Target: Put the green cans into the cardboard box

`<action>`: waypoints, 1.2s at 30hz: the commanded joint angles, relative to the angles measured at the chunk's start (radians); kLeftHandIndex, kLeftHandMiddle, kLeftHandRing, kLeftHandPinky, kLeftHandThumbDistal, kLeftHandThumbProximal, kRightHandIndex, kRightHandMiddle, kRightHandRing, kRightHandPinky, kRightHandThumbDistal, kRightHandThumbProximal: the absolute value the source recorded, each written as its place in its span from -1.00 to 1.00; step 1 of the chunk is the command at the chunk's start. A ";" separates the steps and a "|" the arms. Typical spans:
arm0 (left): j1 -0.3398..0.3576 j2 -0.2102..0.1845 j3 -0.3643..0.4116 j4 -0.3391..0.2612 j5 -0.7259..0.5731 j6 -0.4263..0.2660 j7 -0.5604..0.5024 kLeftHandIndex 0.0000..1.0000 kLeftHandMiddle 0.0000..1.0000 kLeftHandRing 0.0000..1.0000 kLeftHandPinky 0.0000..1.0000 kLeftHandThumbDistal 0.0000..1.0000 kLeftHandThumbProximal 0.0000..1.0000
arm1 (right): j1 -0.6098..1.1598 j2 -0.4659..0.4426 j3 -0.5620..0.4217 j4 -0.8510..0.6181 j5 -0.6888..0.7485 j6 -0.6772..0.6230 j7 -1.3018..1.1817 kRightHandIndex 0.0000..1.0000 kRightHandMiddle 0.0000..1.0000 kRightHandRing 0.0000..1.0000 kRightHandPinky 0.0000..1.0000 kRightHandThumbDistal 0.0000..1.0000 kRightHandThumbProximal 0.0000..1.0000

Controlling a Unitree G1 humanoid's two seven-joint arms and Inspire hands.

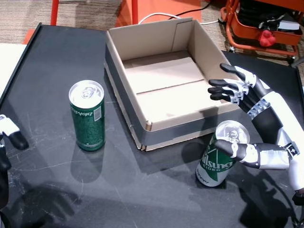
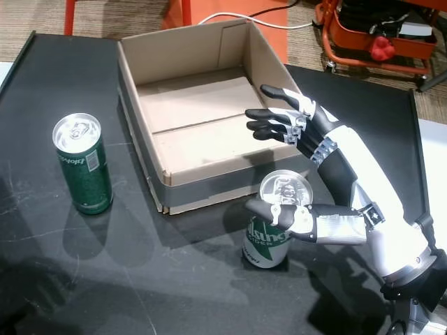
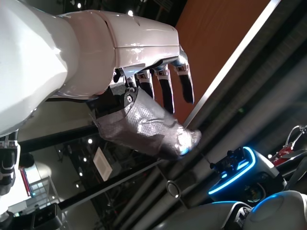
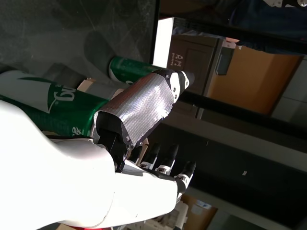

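Two green cans stand upright on the black table (image 1: pixel 142 194). One can (image 1: pixel 88 116) (image 2: pixel 84 164) is left of the open, empty cardboard box (image 1: pixel 156 133) (image 2: pixel 209 187). The other can (image 1: pixel 218 159) (image 2: pixel 271 227) is just in front of the box's right front corner. My right hand (image 1: pixel 259 111) (image 2: pixel 334 164) is open around that can: the thumb lies against its near side, and the fingers spread above the box's right wall. In the right wrist view the taped thumb (image 4: pixel 139 112) sits beside the can (image 4: pixel 48 103). My left hand (image 1: pixel 12 133) (image 3: pixel 144 96) is open at the table's left edge, holding nothing.
An orange metal cart (image 1: pixel 266 23) with a red object stands on the floor behind the table's right corner. A white cable (image 1: pixel 156 16) runs behind the box. The table's raised edges (image 1: pixel 19 61) run along the left and right.
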 commanded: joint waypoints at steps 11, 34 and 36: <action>-0.003 0.002 0.018 -0.011 0.012 0.020 -0.027 0.17 0.12 0.13 0.33 0.33 -0.68 | 0.027 -0.066 0.009 0.023 -0.078 0.034 -0.042 0.53 0.52 0.59 0.81 0.97 0.32; 0.017 -0.030 0.027 -0.050 0.035 -0.008 -0.014 0.19 0.14 0.16 0.45 -0.11 -0.29 | -0.105 -0.049 -0.053 0.281 -0.066 0.128 -0.018 0.40 0.44 0.57 0.82 0.98 0.32; 0.016 -0.021 0.029 -0.049 0.036 -0.009 -0.021 0.24 0.17 0.18 0.49 -0.19 -0.26 | -0.114 -0.042 -0.051 0.290 -0.066 0.137 -0.011 0.41 0.46 0.58 0.82 1.00 0.32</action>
